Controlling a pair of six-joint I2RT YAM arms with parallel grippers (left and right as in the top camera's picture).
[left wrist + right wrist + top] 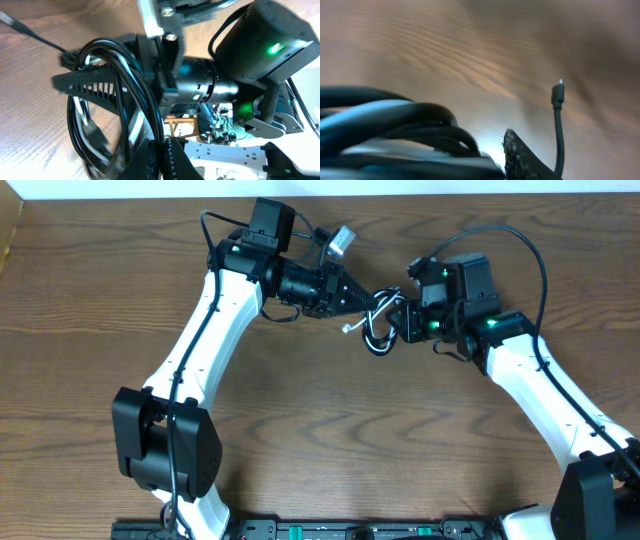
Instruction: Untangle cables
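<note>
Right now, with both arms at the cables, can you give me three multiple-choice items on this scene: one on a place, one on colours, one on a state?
1. Where are the cables?
A. at the table's near edge
B. between the two grippers
C. under the left arm's base

2. Which colours are the cables?
A. red and blue
B. all yellow
C. black and white

3. How do the cables lie?
A. looped together in one bundle
B. straight and far apart
C. coiled in two separate piles

Answers:
1 B: in the overhead view the bundle sits between the left gripper and the right gripper.
2 C: black loops and a white strand show there.
3 A: the loops cross one another in the left wrist view.
</note>
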